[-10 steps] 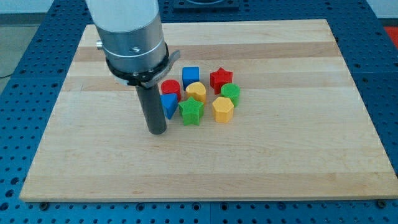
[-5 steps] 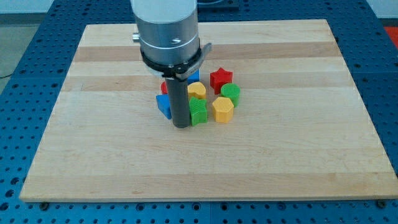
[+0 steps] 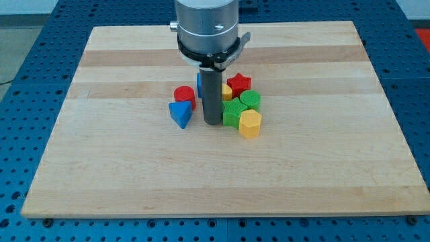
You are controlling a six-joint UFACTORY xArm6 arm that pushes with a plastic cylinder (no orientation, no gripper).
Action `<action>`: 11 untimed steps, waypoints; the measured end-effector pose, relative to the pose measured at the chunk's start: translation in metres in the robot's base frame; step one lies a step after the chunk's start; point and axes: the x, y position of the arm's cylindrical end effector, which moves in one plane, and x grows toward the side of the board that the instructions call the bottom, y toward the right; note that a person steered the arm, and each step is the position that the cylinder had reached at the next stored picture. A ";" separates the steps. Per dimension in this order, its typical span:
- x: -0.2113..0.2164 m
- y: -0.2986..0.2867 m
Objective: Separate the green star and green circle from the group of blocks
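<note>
My tip (image 3: 212, 122) rests on the board just left of the green star (image 3: 233, 113), touching or nearly touching it. The green circle (image 3: 250, 101) sits just above and right of the star. A red star (image 3: 238, 84) lies above them. A yellow hexagon (image 3: 250, 124) sits below right of the green star. A yellow block (image 3: 227, 92) and a blue cube (image 3: 199, 82) are mostly hidden behind the rod. A red cylinder (image 3: 184, 96) and a blue triangle (image 3: 180, 113) lie left of the rod.
The wooden board (image 3: 101, 168) lies on a blue perforated table (image 3: 20, 74). The arm's grey cylindrical body (image 3: 207, 27) hangs over the board's top middle and hides part of it.
My tip has moved right, from left of the blue triangle into the group. The green star and yellow hexagon were pushed right. The blue triangle and red cylinder now stand left of the rod.
</note>
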 end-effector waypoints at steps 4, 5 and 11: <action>-0.013 0.111; -0.040 0.126; -0.094 0.160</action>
